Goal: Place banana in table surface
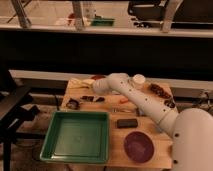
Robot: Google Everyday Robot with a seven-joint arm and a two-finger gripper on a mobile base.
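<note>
The banana [80, 82], pale cream-yellow and curved, lies at the back left corner of the light wooden table surface [115, 112]. My white arm reaches in from the lower right and bends over the back of the table. Its gripper [96, 88] is just right of the banana and low over the table. The arm hides most of the red-brown bowl [98, 77].
A large green tray [77, 135] fills the front left. A purple bowl [139, 146] sits front right, with a black block [127, 122] behind it. An orange stick [125, 101], small dark items [87, 98], a white cup [138, 80] and a dark snack [160, 90] are also there.
</note>
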